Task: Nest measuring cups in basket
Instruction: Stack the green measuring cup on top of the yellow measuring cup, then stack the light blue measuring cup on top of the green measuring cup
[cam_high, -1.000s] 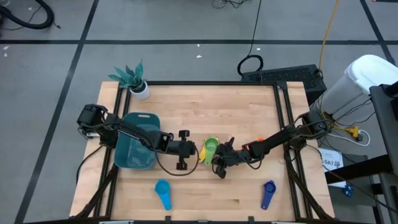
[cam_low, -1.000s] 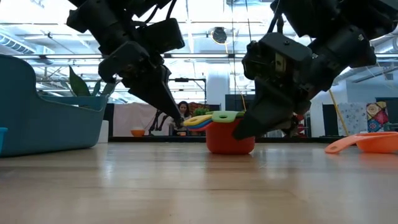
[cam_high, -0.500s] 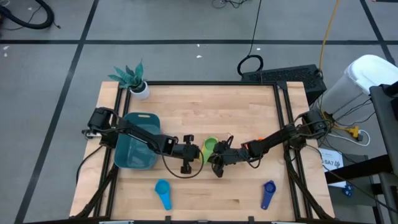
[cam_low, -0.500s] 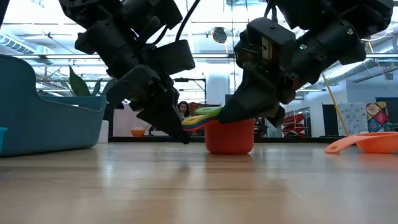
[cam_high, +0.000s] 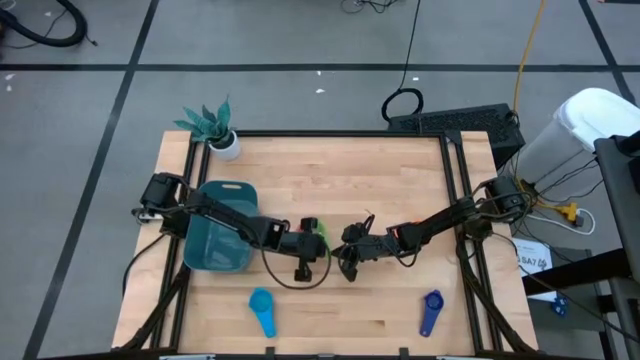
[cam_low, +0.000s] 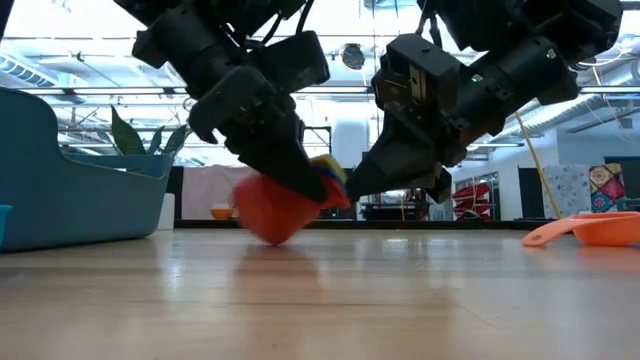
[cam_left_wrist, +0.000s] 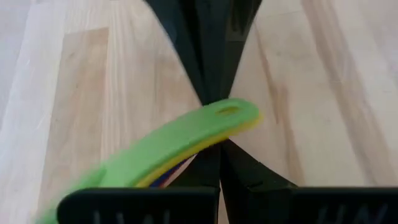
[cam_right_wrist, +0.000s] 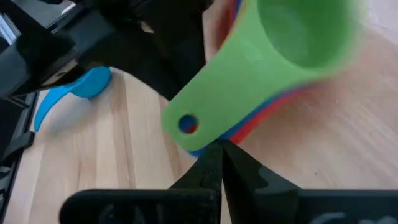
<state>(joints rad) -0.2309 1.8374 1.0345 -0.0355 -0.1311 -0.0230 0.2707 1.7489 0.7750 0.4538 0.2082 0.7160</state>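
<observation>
The nested stack of plastic measuring cups (cam_low: 282, 205), red outermost and green on top, now tips off the table, its handles pinched in the left gripper (cam_high: 312, 237)'s closed fingers, ready to be carried to the dark teal plastic basket (cam_high: 218, 240), while the right gripper (cam_high: 345, 250), fingers closed on nothing, sits just beyond those handles.

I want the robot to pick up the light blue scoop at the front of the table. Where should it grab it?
Best bet is the flat handle of the light blue scoop. The scoop lies alone on the wood table, bowl toward the middle and handle pointing at the front edge. A hand coming straight down from above could pinch the thin handle across its width; the round bowl looks wider and harder to pinch.
</observation>
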